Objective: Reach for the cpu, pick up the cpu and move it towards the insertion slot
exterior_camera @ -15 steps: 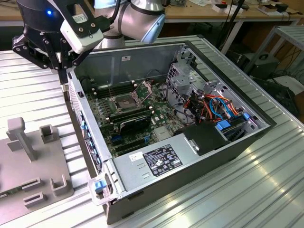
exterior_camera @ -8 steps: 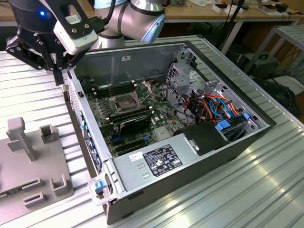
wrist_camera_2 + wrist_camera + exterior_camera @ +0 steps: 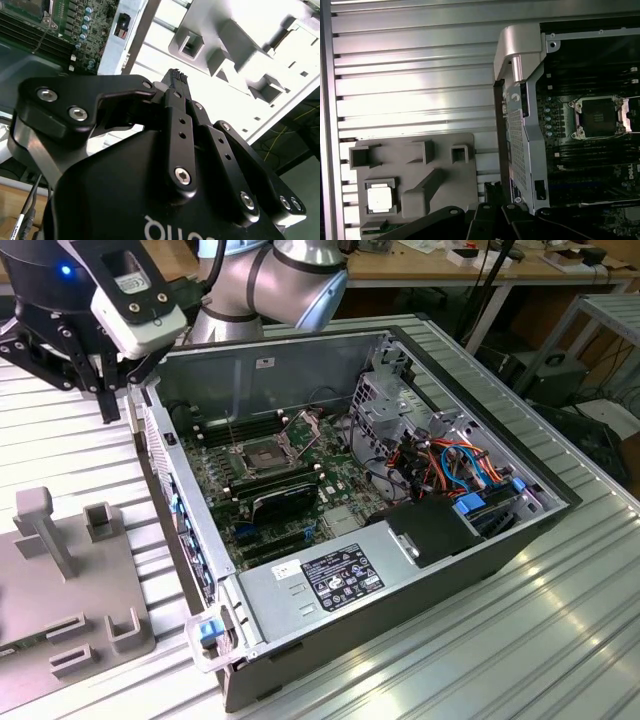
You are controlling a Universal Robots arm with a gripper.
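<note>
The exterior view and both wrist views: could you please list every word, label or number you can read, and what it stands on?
No text can be quoted with confidence.
Power supply label: print too small to read.
Sticker on the computer case inner wall: too small.
Small label on the white unit by the arm's wrist: blurred.
White lettering on the gripper body: cut off at the picture's edge.
</note>
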